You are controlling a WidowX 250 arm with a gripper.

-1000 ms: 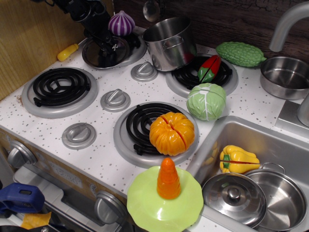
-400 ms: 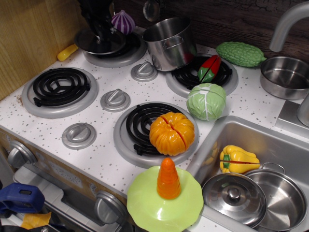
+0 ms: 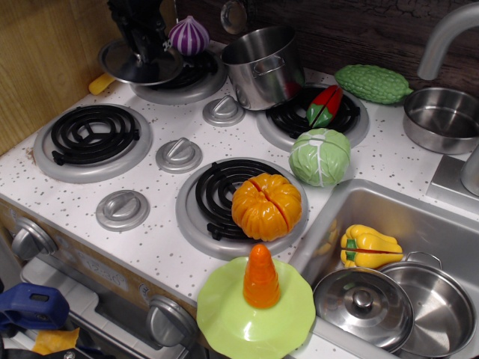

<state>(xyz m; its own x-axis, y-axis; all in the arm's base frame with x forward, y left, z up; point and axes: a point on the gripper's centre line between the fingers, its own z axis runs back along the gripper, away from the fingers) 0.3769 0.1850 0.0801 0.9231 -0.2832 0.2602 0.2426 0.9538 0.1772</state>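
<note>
The black gripper (image 3: pixel 144 46) grips a round metal lid (image 3: pixel 141 69) by its knob, holding it raised above the back-left burner (image 3: pixel 183 78), just beside the purple onion (image 3: pixel 188 36).

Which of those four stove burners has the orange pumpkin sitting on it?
The front right burner, nearest the sink. The pumpkin rests on its right edge.

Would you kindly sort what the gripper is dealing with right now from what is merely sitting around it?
In hand:
- gripper, shut on the round metal lid, held above the back-left burner

Lying about:
- purple onion
- steel pot
- pumpkin
- cabbage
- carrot on green plate
- yellow pepper in sink
</note>
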